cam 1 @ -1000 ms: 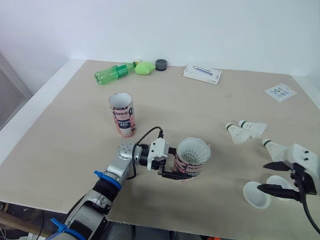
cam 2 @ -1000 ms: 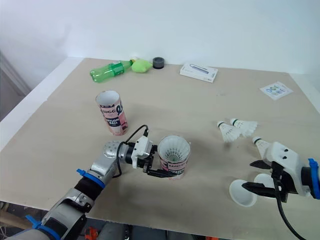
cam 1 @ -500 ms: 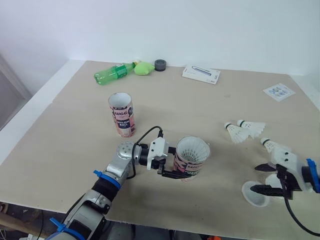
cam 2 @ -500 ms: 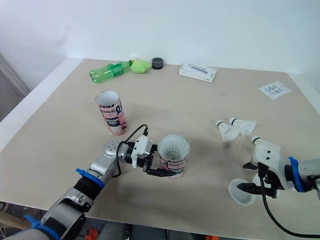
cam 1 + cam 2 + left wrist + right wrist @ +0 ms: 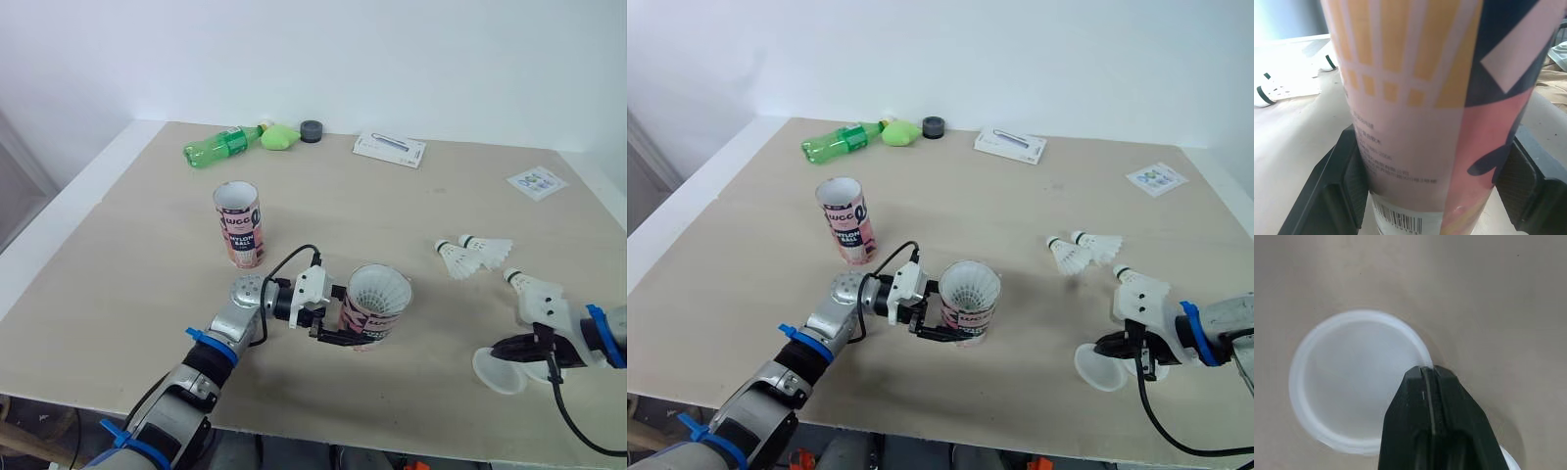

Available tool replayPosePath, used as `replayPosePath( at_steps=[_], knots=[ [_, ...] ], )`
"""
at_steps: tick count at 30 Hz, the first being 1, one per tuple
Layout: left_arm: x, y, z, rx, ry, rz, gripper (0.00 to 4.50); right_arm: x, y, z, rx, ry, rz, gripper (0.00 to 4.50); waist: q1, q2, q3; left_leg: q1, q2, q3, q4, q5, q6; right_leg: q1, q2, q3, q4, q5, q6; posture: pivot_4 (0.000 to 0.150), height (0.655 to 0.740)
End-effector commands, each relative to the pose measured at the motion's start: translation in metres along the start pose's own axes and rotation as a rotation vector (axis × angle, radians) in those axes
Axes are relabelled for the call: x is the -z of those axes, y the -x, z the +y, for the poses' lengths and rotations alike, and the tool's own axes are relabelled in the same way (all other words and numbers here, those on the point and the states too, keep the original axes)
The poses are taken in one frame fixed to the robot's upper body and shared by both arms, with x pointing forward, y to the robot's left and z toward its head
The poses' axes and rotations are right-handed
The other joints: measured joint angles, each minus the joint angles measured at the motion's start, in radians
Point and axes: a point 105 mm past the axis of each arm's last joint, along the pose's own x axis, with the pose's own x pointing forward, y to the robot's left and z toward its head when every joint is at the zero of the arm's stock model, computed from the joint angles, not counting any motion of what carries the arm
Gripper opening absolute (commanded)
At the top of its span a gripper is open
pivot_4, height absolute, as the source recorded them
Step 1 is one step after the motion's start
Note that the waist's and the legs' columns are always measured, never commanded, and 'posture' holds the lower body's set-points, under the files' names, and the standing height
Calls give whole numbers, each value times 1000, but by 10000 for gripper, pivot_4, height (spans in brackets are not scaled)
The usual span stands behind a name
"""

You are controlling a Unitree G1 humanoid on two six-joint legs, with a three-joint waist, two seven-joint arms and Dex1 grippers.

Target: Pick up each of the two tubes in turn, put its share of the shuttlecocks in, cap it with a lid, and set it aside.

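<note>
The left claw is clamped around the lower part of a pink printed cardboard tube, one black finger on each side of it. The left wrist view makes that pretty clear. The tube's open mouth points up and a white feathered shuttlecock sits inside it. Can't tell if the tube's base is actually touching the light wooden table.

Off to the right of that tube and a little nearer the robot, the right claw has its fingers pressed together on the rim of a translucent white plastic lid, which lies flat on the table. The right wrist view also catches a sliver of a second white lid just beside it.

Right of the held tube and a bit further back, two loose white shuttlecocks lie side by side. What looks like the cork end of a third one pokes out by the right arm's wrist.

Left of the held tube and further back, a second pink tube stands upright with its top open, well apart from it. Way behind the held tube there's a green plastic bottle on its side and a flat white box.
</note>
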Motion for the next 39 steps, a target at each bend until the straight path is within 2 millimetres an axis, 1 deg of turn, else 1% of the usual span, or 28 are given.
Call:
replayPosePath(
  at_steps=[1, 3, 6, 9, 11, 13, 15, 17, 19, 22, 25, 29, 31, 34, 39],
  knots=[
    [19, 2, 2, -22, 33, 89, 31312, -25, 4, -3, -14, -44, -118, 489, 0, 0, 0, 0, 0, 0, 0, 0, 0, 0, 0, 0, 0, 0, 0, 1500, 7294],
    [19, 2, 4, -25, 33, 87, 31312, -41, 7, -3, -24, -88, -193, 489, 0, 1, 0, -1, 0, 0, 0, 0, 0, 0, 0, 1, 0, 0, 0, 1500, 7294],
    [19, 1, 5, -25, 34, 85, 31312, -63, 18, 5, -82, -135, -292, 489, 2, 2, 0, -2, -1, 0, 0, 0, 0, 0, 0, 1, 0, 0, 1, 1500, 7294],
    [20, 1, 6, -20, 34, 89, 31312, -83, 36, 10, -91, -100, -346, 489, 2, 2, 0, -4, -1, 0, 0, 1, 1, -1, 0, 1, 0, 0, 1, 1500, 7294],
    [21, 1, 6, -16, 37, 94, 31312, -98, 47, 14, -85, -34, -353, 489, 2, 2, 0, -5, -1, 0, 0, 1, 1, -1, -1, 2, 0, 0, 2, 1500, 7294],
    [23, 1, 4, 4, 52, 102, 31312, -119, 59, 19, -73, 69, -357, 489, 1, 3, 0, -5, -1, 1, 0, 1, 1, -2, -1, 2, 0, 1, 2, 1500, 7294],
    [24, 2, 4, 18, 59, 108, 31312, -132, 65, 21, -64, 127, -353, 489, 0, 5, 0, -5, -1, 1, 0, 1, 1, -5, -1, 2, 0, 1, 2, 1500, 7294],
    [24, 2, 2, 35, 86, 108, 31312, -150, 71, 26, -82, 188, -358, 489, 0, 2, 1, -4, 0, 1, -1, 1, 1, -6, -1, 1, 0, 1, 1, 1500, 7294],
    [23, 1, 1, 54, 119, 98, 31312, -163, 74, 27, -83, 251, -346, 489, 0, 3, 1, -5, 0, 2, -1, 1, 1, -7, -1, 1, 0, 1, 1, 1500, 7294],
    [34, 5, -12, 166, 168, 204, 31312, -194, 74, 29, -105, 459, -270, 489, -7, 4, 1, -5, 0, 4, -3, 0, 1, -9, -1, 2, 0, 1, 0, 1500, 7294],
    [40, 11, -16, 215, 209, 270, 31312, -214, 73, 25, -97, 571, -225, 489, -14, 2, 0, -5, 1, 3, -6, 0, 0, -11, 0, 1, 0, -1, -3, 1500, 7294],
    [43, 15, -15, 231, 194, 316, 31312, -233, 70, 28, -119, 659, -211, 489, -14, 1, 0, -6, 2, 0, -7, -5, -4, -9, 1, -1, 0, -4, -3, 1500, 7294],
    [40, 14, -13, 224, 189, 305, 31312, -239, 68, 31, -131, 694, -210, 489, -14, 1, 0, -7, 1, 0, -7, -8, -4, -7, 1, 0, 1, -4, -5, 1500, 7294],
    [37, 12, -12, 220, 190, 289, 31312, -243, 63, 36, -157, 723, -204, 489, -12, 1, 0, -8, 1, -1, -7, -9, -2, -7, 2, 0, 1, -6, -5, 1500, 7294],
    [40, 12, -15, 225, 199, 290, 31312, -245, 54, 45, -203, 767, -189, 489, -12, 1, 0, -7, 1, -1, -7, -10, -2, -6, 2, -1, 1, -6, -6, 1500, 7294]
  ],
)
